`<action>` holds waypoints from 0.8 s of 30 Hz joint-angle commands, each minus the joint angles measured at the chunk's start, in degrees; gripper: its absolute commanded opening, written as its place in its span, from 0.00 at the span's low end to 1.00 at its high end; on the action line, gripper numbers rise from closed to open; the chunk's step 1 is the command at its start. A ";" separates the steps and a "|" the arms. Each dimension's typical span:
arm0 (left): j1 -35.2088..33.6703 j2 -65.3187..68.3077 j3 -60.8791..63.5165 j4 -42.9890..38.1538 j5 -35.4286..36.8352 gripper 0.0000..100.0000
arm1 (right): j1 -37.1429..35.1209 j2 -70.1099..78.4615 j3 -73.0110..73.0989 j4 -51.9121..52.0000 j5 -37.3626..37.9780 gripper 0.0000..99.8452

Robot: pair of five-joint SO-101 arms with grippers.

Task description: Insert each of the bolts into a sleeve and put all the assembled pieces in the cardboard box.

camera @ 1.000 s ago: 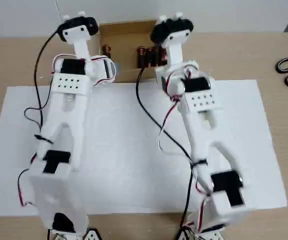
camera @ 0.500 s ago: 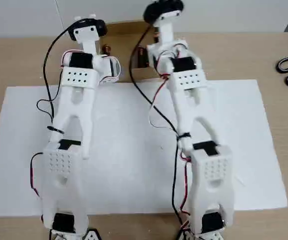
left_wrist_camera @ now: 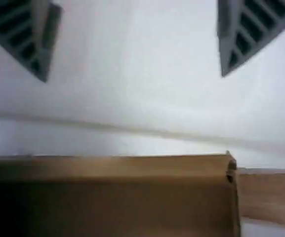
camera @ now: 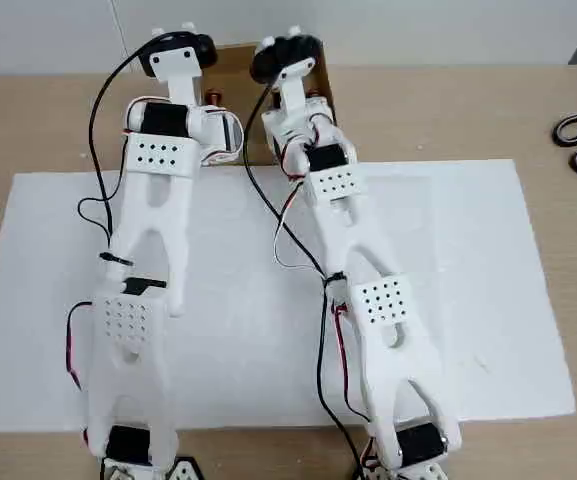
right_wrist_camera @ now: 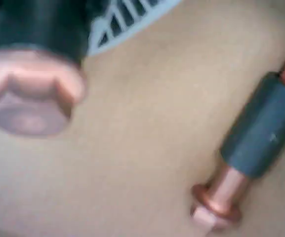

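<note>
An assembled piece (right_wrist_camera: 33, 54), a copper bolt (right_wrist_camera: 28, 98) in a dark sleeve (right_wrist_camera: 38, 22), is clasped by the right gripper (camera: 288, 62). It is held above the floor of the cardboard box (left_wrist_camera: 107, 187), where a second assembled piece (right_wrist_camera: 251, 143) lies flat. The held piece is judged stiff, smooth and weighty for its size. Its sleeve may slide along the shank, so it is best taken around the sleeve's middle. The right arm is stretched forward over the white sheet (camera: 468, 250) and slanted toward the box. The left gripper (left_wrist_camera: 135, 71) is spread wide and empty over the box's rim.
</note>
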 commanded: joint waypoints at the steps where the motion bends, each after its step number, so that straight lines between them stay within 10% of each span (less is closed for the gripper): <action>1: 0.62 -1.05 -2.51 0.44 0.09 0.20 | -0.57 0.84 -7.65 -1.98 0.62 0.00; 12: 0.79 -1.14 -2.59 1.05 0.09 0.20 | -0.66 0.40 -9.85 4.26 0.70 0.20; 24: 1.85 -1.23 -6.64 2.37 0.09 0.20 | -0.57 -3.56 -9.93 6.90 0.70 0.20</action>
